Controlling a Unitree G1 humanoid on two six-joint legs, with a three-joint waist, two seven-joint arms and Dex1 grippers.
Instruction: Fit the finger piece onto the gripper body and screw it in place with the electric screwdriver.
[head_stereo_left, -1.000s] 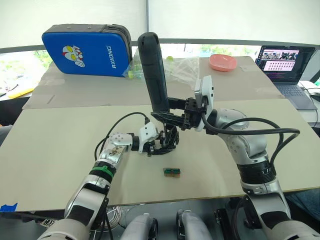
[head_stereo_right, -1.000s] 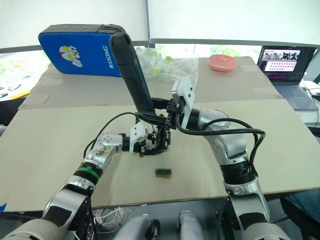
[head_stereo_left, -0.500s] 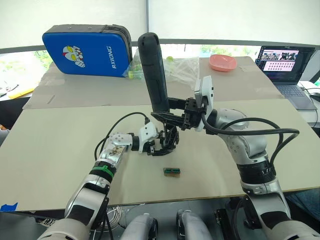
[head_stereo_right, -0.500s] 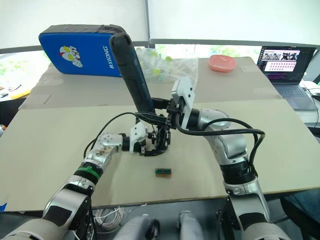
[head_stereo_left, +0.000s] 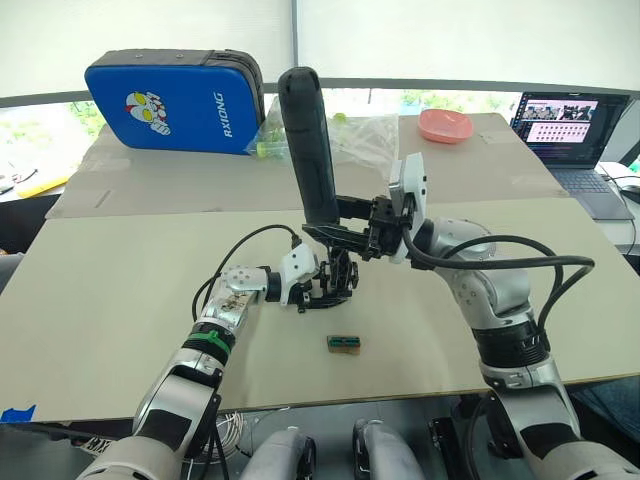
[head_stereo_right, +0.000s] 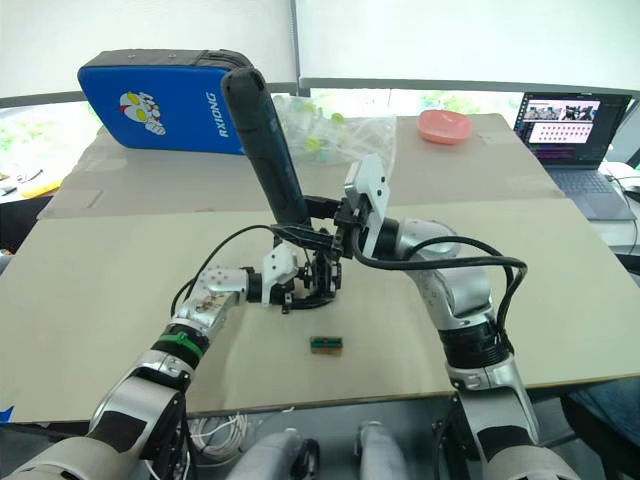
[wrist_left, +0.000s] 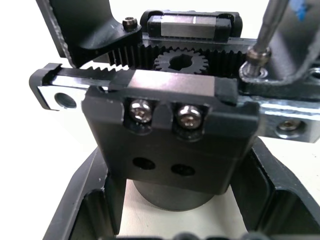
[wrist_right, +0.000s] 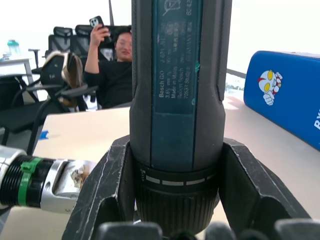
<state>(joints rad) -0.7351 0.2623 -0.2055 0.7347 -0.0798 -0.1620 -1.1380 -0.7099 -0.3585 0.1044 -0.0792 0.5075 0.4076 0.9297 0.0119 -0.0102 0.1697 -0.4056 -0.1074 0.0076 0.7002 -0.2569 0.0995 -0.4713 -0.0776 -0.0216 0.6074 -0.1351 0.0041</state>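
My left gripper (head_stereo_left: 322, 284) is closing on the gripper body (head_stereo_left: 338, 276), a black skeletal block held just above the table (head_stereo_left: 120, 300). In the left wrist view the gripper body (wrist_left: 170, 100) shows a toothed rack, a gear and two screw heads. My right gripper (head_stereo_left: 345, 228) is shut on the electric screwdriver (head_stereo_left: 308, 150), which stands nearly upright over the body. Its thin bit (wrist_left: 261, 40) rests on a screw at the body's edge. I cannot tell the finger piece apart from the body's other black parts.
A small green-and-black block (head_stereo_left: 343, 343) lies on the table in front of the body. A blue case (head_stereo_left: 175, 100), plastic bags (head_stereo_left: 365, 135), a pink bowl (head_stereo_left: 445, 125) and a laptop (head_stereo_left: 570, 125) sit at the back. A seated person (wrist_right: 115, 70) holds up a phone.
My left gripper and the gripper body have stayed in place, and so has the screwdriver. My left gripper has closed further; my right grip is unchanged.
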